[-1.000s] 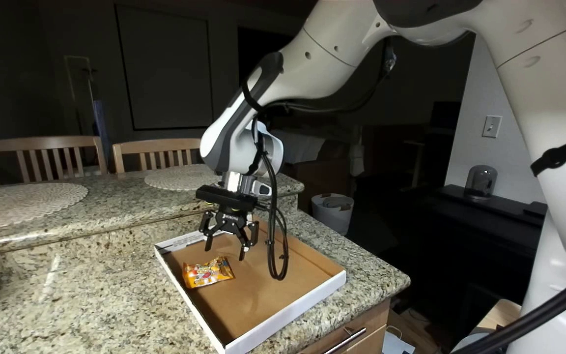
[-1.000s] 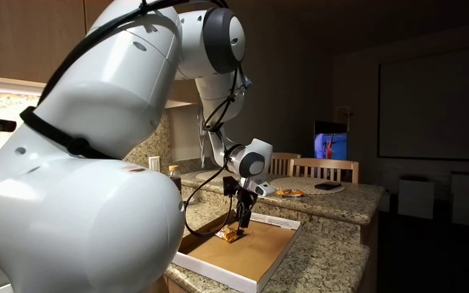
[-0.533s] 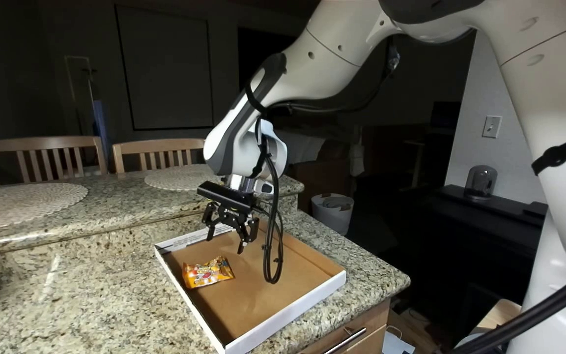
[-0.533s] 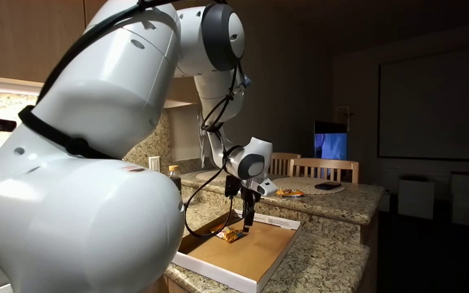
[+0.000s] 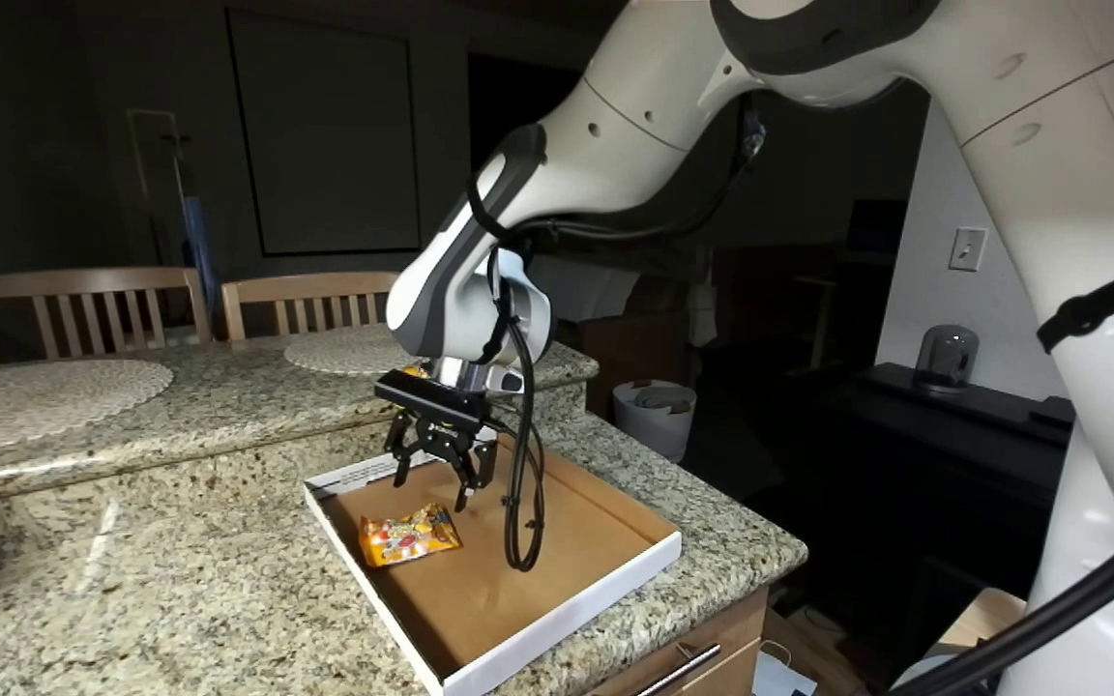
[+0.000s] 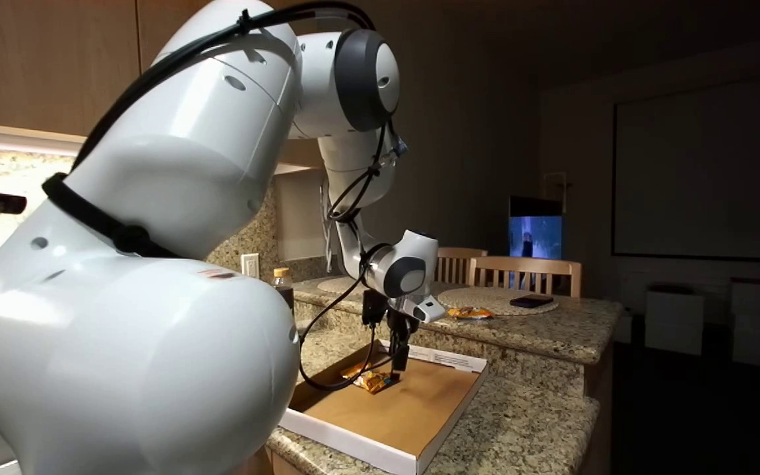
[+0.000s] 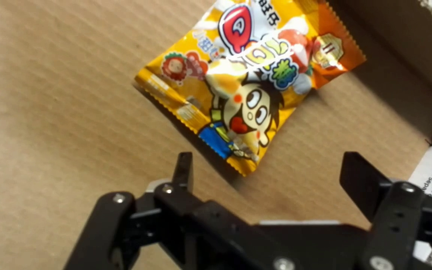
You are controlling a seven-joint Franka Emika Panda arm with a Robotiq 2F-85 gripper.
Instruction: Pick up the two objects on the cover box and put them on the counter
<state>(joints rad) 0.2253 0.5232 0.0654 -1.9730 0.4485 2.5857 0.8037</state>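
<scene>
One orange-and-yellow packet (image 7: 253,71) lies flat inside the cover box (image 5: 557,623), near its long side. The other packet (image 6: 470,313) rests on the raised part of the granite counter (image 6: 565,333), beside a placemat; in an exterior view the arm mostly hides this packet (image 5: 416,371). My gripper (image 7: 266,165) is open over the box, its fingers (image 7: 362,183) wide apart with only bare cardboard between them. It hangs above and just beside the packet in the box, apart from it. In the wrist view a corner of that packet points toward the gap.
Low white walls ring the box, which stands near the lower counter's edge. Behind it rises the step to the raised counter. Round placemats (image 5: 44,401), a dark phone-like object (image 6: 532,301) and a bottle (image 6: 282,280) are there. Cables loop down beside the gripper.
My gripper first lifts a little, then sinks again and shifts slightly left in an exterior view, nearer the packet in the box. Both packets and the box stay put; the jaws stay open.
</scene>
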